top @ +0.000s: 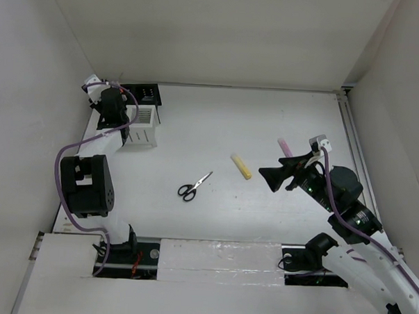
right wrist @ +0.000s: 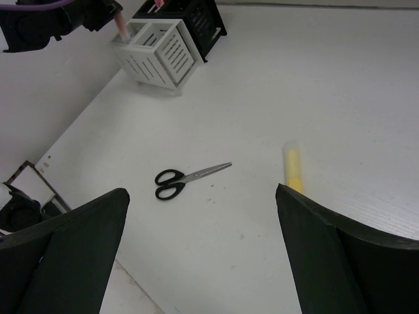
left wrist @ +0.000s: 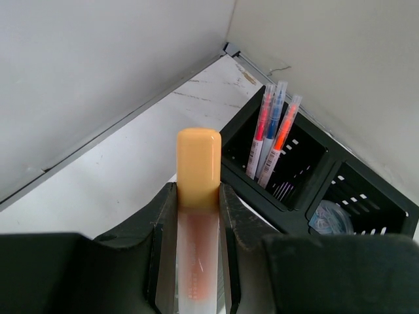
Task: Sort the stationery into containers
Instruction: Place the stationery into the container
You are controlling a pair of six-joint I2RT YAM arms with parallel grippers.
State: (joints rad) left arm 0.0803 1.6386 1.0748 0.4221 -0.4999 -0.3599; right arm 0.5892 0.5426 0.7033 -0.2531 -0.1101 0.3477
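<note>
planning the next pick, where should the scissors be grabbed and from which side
Take the scissors at the closed blades just past the pivot, coming straight down from above with the jaws across the narrow width. They lie flat and shut on the table, so nothing stands up to pinch from the side, and the handle loops are wider.

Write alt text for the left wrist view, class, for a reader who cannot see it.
The left gripper is shut on an orange marker. Beyond it stands a black mesh holder, with three pens in one cell and a clear tub in another.
</note>
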